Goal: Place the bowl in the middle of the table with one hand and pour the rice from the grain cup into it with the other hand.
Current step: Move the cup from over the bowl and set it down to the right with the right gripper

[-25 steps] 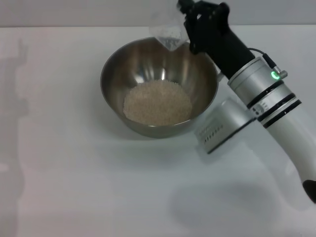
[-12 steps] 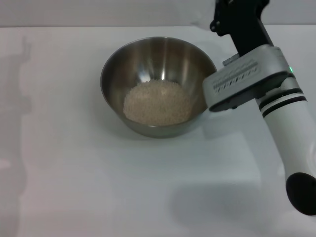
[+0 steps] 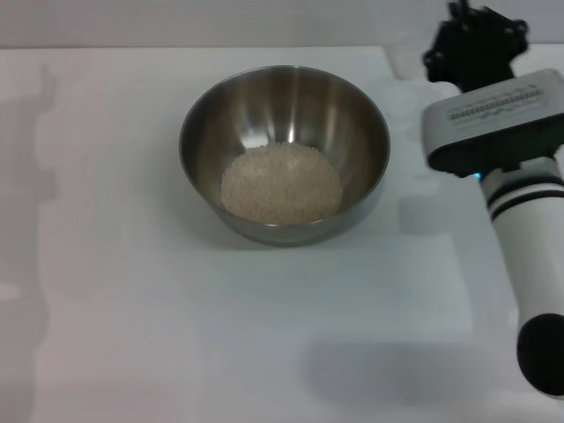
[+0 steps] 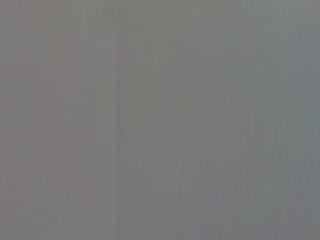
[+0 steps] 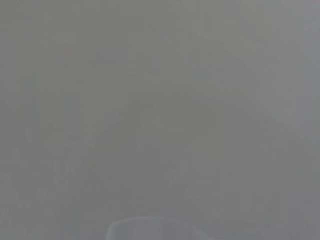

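Rice [image 3: 280,183] sits heaped in the steel bowl [image 3: 207,115] mid-table [image 3: 132,335], so pouring looks done. Right gripper [image 3: 476,35] hangs off to the bowl's right; its fingers are shut.

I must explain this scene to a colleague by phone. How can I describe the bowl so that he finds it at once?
On the white table, look slightly behind the centre. The bowl is a wide, round, shiny steel one with a heap of pale rice at its bottom. Nothing else stands on the table; only the right arm is beside it.
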